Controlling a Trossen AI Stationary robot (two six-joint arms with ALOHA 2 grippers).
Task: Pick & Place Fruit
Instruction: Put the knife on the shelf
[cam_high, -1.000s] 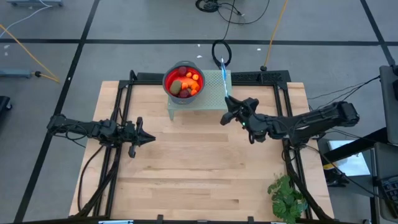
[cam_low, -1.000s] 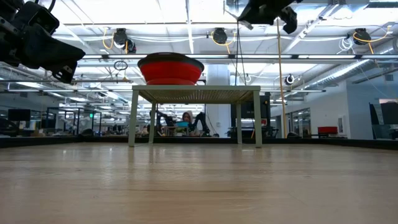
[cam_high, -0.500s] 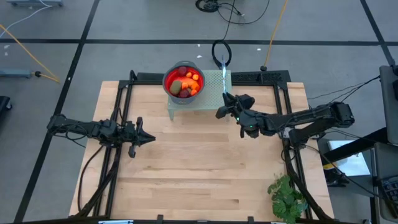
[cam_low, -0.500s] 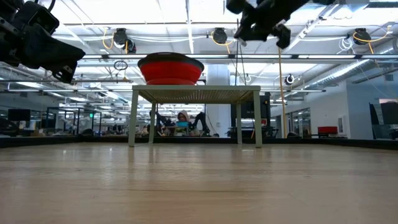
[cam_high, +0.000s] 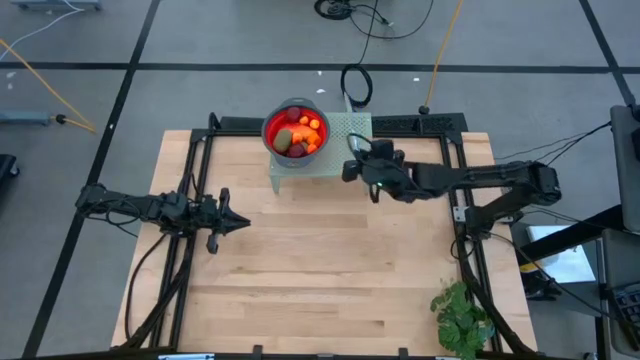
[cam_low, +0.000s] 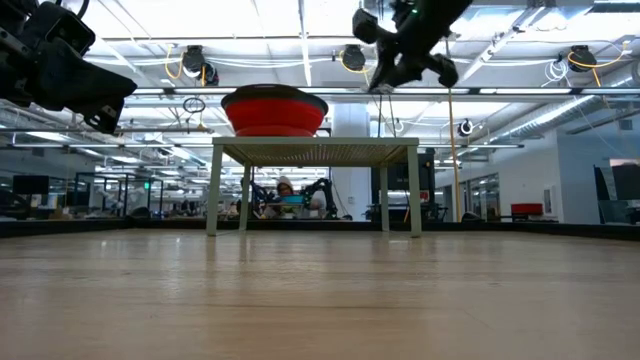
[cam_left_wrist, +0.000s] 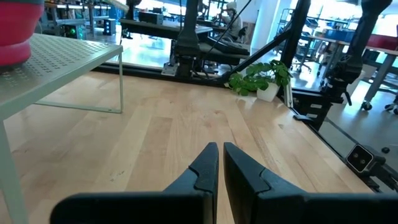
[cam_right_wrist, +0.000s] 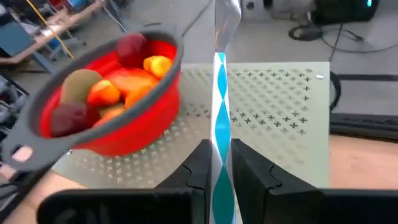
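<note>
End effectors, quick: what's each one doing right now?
Left end effector: closed, holding nothing, above the table.
Right end effector: closed on the knife, near the red bowl.

Open-plan robotics lab: exposed ceiling ducts (cam_low: 300, 60), glass partitions (cam_low: 500, 195), workstations, floor cables (cam_high: 380, 15), seated person (cam_low: 285, 190).

1. Your fruit (cam_high: 296, 134) is small toy pieces piled together in a red bowl (cam_high: 271, 126) with a grey rim.
2. You can see orange pieces, dark red round ones and an olive-brown oval.
3. The bowl stands on a pale green perforated stand (cam_high: 340, 150) at the table's far edge.
</note>
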